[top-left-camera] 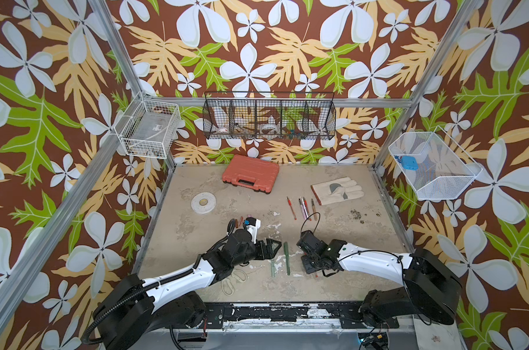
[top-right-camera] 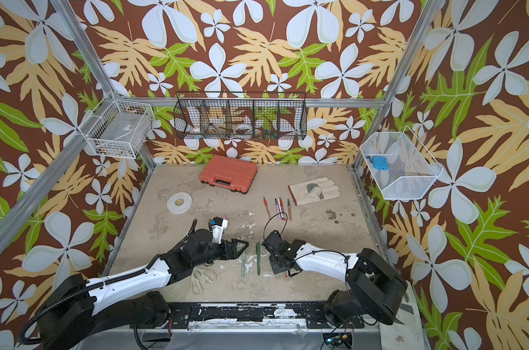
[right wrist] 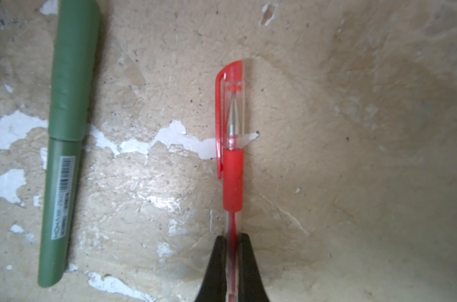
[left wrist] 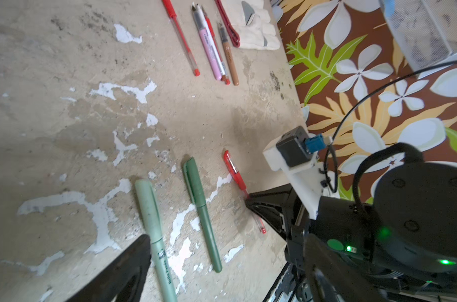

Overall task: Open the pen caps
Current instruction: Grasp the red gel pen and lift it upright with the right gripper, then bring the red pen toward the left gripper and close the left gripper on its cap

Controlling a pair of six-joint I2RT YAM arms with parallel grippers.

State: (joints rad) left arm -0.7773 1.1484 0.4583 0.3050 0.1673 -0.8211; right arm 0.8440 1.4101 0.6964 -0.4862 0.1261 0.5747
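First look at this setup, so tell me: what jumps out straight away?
Loud floral wallpaper wraps the whole cell. At front centre, the right fingers pinch a capped red pen beside a dark green pen and a pale green pen. An orange case sits at the back.

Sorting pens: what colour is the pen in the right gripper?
Red pen; right wrist view.

White barcode label (right wrist: 62, 193) on the dark green pen (right wrist: 70, 78): print too blurred to read. Pale green pen (left wrist: 154, 222), at its nine o'clock in both top views: dark lettering, illegible.
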